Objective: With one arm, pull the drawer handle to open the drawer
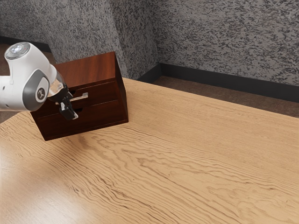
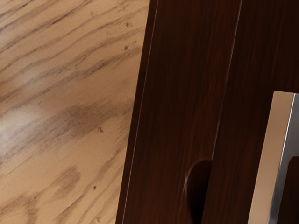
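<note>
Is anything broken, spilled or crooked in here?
Nothing stands out. The wooden box sits flat on the table, unbroken, with nothing spilled around it. Its silver handle looks straight, and the gripper hangs close beside it.

My desk (image 1: pixel 196 168) is pale, strongly grained wood. One dark box (image 1: pixel 93 70) stands on it, at its far edge near a corner.

Wood tbl (image 1: pixel 196 158), speckled wall (image 1: pixel 224 32), prob. stone

Dark reddish-brown cabinet (image 1: pixel 96 70), silver handle (image 2: pixel 273 163), pale wavy-grained table (image 1: pixel 187 163) (speckled grey walls (image 1: pixel 210 32))
</note>
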